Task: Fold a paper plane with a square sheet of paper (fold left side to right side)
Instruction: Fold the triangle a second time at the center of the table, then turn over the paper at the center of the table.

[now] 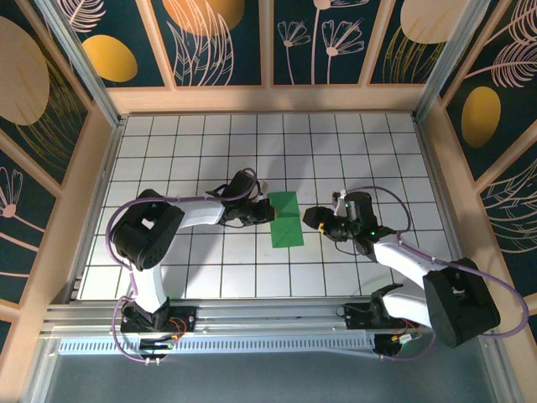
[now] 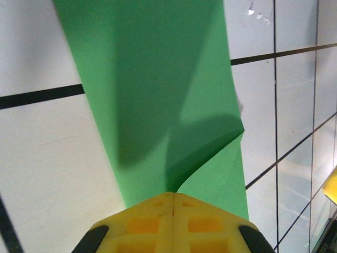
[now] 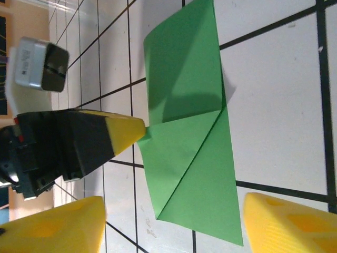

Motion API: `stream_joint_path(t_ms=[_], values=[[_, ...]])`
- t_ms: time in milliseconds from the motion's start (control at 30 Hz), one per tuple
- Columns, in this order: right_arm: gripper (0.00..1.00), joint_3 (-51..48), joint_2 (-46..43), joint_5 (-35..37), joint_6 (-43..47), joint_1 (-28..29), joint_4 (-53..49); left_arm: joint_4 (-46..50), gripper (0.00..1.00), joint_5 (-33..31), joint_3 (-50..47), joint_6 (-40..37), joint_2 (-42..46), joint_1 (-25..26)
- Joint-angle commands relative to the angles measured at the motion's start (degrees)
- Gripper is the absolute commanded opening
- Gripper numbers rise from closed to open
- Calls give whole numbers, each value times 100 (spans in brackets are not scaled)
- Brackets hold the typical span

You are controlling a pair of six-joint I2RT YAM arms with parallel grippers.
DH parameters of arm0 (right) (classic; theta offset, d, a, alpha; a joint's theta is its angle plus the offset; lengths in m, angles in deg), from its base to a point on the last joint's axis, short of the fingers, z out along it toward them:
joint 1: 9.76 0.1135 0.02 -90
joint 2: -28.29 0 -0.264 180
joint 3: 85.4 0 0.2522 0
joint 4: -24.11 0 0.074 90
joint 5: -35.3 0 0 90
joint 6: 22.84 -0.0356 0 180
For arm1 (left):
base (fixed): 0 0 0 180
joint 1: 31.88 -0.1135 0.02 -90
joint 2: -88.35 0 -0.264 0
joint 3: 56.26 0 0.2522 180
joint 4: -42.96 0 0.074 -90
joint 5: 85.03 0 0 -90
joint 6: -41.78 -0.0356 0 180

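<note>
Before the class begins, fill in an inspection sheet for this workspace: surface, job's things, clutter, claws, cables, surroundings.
Surface: white grid-tiled table, flat.
Job's things: green paper sheet, folded to a narrow rectangle, diagonal crease, partly lifted.
Clutter: nothing seen.
Claws: left claw shut on the sheet's edge; right claw open, facing the opposite edge.
Cables: purple cables looped along both arms.
Surroundings: floral wall panels in wooden frames.
</note>
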Motion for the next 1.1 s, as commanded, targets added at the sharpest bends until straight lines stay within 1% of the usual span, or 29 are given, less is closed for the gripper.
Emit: stream_joint_path(t_ms=[0,100,167,500,700,933,1067], values=[[61,92,320,-260,-106,53,455,-333,0,-128,-306,137,521,-30],[55,269,694,-293,-166,151,714,-639,0,-155,-590,360,716,-32],[53,387,942,-267,-208,218,889,-777,0,-173,-727,472,967,-32],[52,868,2138,-123,-448,556,1751,-930,0,-243,-975,594,1139,-32],[51,1048,2593,-91,-489,628,1989,-886,0,-243,-954,557,1112,-34],[52,1116,2840,40,-562,673,2000,-859,0,-287,-959,546,1125,-32],[50,1044,2948,-106,-682,689,2399,-819,0,-304,-946,543,1103,-30]])
